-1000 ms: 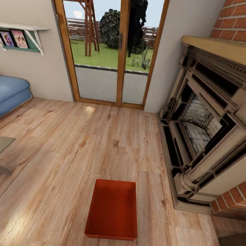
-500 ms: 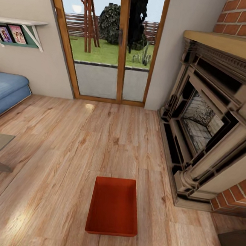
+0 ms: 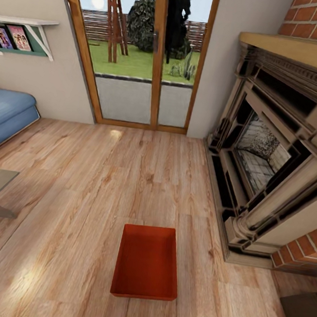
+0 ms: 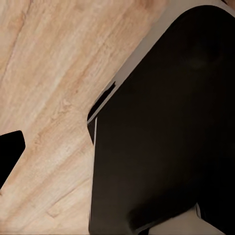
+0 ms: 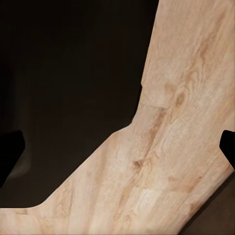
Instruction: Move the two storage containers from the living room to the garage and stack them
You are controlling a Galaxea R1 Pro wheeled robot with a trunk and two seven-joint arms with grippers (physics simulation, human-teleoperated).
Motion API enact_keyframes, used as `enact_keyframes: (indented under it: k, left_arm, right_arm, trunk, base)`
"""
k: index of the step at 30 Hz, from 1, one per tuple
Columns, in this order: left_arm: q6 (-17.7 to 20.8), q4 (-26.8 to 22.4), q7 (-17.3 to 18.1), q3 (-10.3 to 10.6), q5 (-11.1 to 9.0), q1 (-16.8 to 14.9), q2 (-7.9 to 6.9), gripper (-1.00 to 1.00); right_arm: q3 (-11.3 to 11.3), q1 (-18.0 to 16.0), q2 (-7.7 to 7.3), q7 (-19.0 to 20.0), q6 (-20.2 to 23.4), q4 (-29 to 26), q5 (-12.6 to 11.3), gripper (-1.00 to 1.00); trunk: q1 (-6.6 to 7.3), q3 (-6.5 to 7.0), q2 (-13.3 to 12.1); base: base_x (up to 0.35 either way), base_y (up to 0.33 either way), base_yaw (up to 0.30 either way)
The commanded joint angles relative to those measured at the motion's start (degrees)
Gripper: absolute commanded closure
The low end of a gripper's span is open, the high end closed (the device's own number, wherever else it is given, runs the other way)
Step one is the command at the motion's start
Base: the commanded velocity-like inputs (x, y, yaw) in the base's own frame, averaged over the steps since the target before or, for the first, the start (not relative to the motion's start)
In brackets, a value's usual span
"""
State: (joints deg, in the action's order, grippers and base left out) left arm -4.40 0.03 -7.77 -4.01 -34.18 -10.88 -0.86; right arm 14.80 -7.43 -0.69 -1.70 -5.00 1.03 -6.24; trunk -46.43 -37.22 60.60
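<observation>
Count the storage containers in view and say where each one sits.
1: a storage container lies on the wood-plank floor straight ahead, left of the fireplace. A second one may be out of frame.

An orange-red bin (image 3: 146, 262) sits on a light tan wood-plank floor (image 3: 76, 194) with darker grain streaks. The fireplace (image 3: 276, 156) is beige-grey carved stone with red brick above. The sofa (image 3: 7, 113) is blue, the door frame (image 3: 157, 56) warm orange-brown, and the wall (image 3: 48, 88) pale beige.

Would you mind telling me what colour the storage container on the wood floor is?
Orange-red; the storage container shows best in the head view.
</observation>
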Motion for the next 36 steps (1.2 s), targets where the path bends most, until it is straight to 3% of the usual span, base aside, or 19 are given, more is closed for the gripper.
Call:
enact_keyframes:
  k: [1,7,12,16,36]
  left_arm:
    - [-0.1,0.0,-0.1,-0.4,0.2,0.0,0.0,-1.0]
    - [0.5,0.0,1.5,-0.1,0.5,0.0,-0.08,-1.0]
    - [5.6,0.0,9.7,0.1,1.9,0.0,-1.2,-1.0]
    - [7.5,0.0,12.1,0.1,3.3,0.0,-1.78,-1.0]
    - [7.5,0.0,12.4,0.1,3.5,0.0,-1.62,-1.0]
  right_arm:
    - [0.5,0.0,0.03,-0.1,-0.3,0.1,-0.6,-1.0]
    - [0.7,0.0,0.07,0.0,-0.3,0.1,-0.5,-1.0]
    - [0.9,0.0,0.12,0.0,-0.3,0.1,-0.5,-1.0]
    - [0.9,0.0,0.16,0.0,-0.3,0.1,-0.4,-1.0]
    - [1.3,0.0,0.33,-0.1,-0.3,0.1,-0.3,-1.0]
  trunk:
    - [0.0,-0.14,0.0]
    - [0.0,-0.7,0.0]
    - [0.0,-1.17,0.0]
    - [0.0,-1.54,0.0]
    - [0.0,-3.42,0.0]
  base:
    - [0.0,0.0,0.0]
    - [0.0,0.0,0.0]
    - [0.0,0.0,0.0]
    - [0.0,0.0,0.0]
    - [0.0,0.0,0.0]
